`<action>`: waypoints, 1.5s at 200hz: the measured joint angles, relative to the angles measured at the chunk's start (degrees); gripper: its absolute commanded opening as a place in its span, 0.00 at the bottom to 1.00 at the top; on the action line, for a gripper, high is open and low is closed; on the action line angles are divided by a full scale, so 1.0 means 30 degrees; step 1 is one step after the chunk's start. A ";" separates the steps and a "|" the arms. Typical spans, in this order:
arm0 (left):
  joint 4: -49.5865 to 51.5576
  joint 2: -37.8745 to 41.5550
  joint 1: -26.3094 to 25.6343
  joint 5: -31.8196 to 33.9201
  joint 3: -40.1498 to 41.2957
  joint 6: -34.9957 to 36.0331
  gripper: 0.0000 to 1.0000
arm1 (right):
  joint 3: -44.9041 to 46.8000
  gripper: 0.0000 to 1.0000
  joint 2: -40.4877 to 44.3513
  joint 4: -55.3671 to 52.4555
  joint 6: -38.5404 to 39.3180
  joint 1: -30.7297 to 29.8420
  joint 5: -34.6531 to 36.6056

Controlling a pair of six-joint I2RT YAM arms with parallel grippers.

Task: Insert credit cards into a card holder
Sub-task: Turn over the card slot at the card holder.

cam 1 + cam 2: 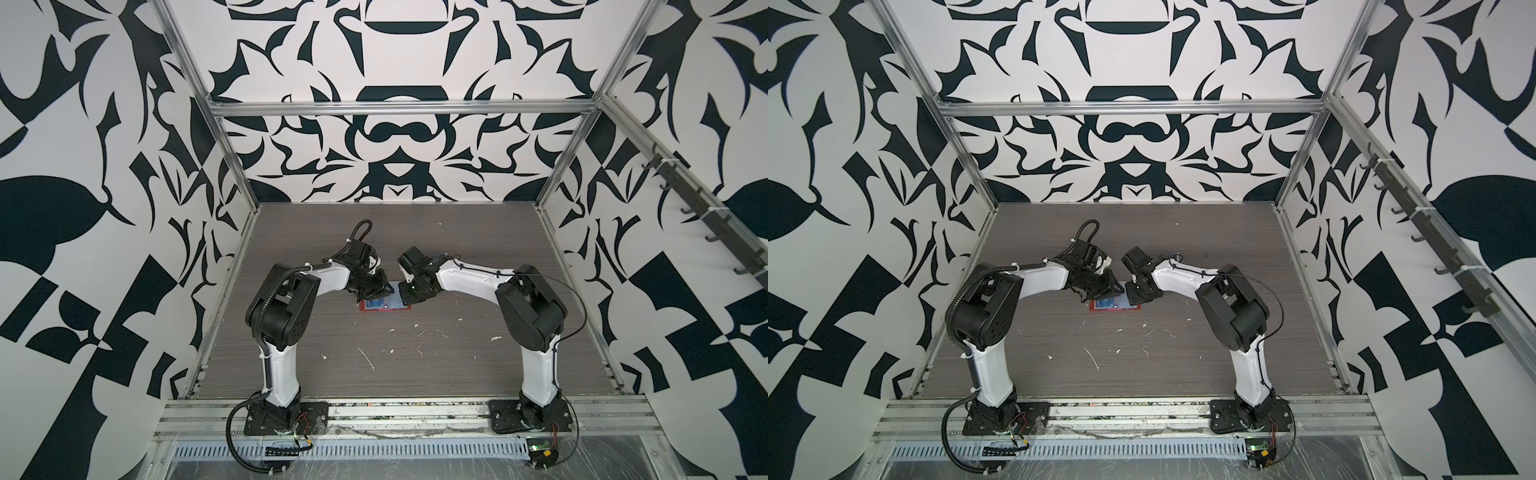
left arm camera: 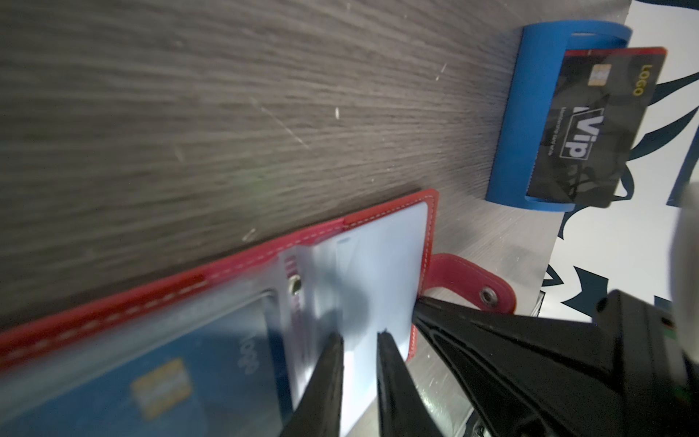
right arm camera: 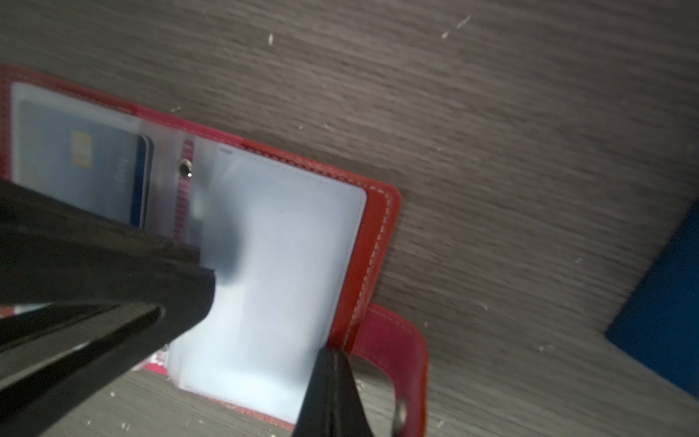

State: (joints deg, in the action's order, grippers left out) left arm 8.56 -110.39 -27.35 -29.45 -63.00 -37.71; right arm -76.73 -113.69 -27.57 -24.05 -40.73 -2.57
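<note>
Grey wood-grain worktop [image 1: 374, 374], flecked white, inside black-and-white patterned walls.

Midway between near and far edges we list the card holder [image 1: 365, 308]. It lies open and flat, we judge so its sleeves face up for loading. A blue card [image 2: 162, 378] is lodged in one sleeve.

Left pincer [image 2: 359, 336]: jaws narrowly spread, tips on the empty clear sleeve [image 3: 283, 265], likely working its mouth.

Right pincer [image 3: 330, 359]: pressed together, tip at the cover's edge by the snap tab [image 2: 472, 280], apparently pinning it.

Toward the far edge: blue stand [image 2: 510, 125], propping a dark card [image 2: 590, 125] on edge for easy pickup.
</note>
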 measured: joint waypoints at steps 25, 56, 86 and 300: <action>-0.0087 -0.0138 -0.0015 -0.0095 -0.0015 -0.0007 0.24 | 0.0000 0.00 -0.0007 0.0000 0.0000 0.0000 -0.0007; -0.0066 -0.0233 -0.0015 -0.0124 -0.0124 -0.0102 0.08 | 0.0000 0.00 -0.0007 0.0000 0.0000 0.0000 -0.0022; -0.0066 -0.0233 -0.0036 -0.0095 -0.0124 -0.0058 0.00 | 0.0000 0.00 -0.0007 0.0007 -0.0073 0.0000 0.0007; 0.0219 0.0925 -0.0066 0.1406 0.0350 0.0160 0.00 | 0.0561 0.00 0.0780 0.1705 -0.0758 0.0000 -0.1137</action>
State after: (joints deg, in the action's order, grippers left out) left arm 9.21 -107.61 -27.55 -25.23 -61.95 -37.23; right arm -75.05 -111.35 -22.46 -26.33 -40.73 -5.98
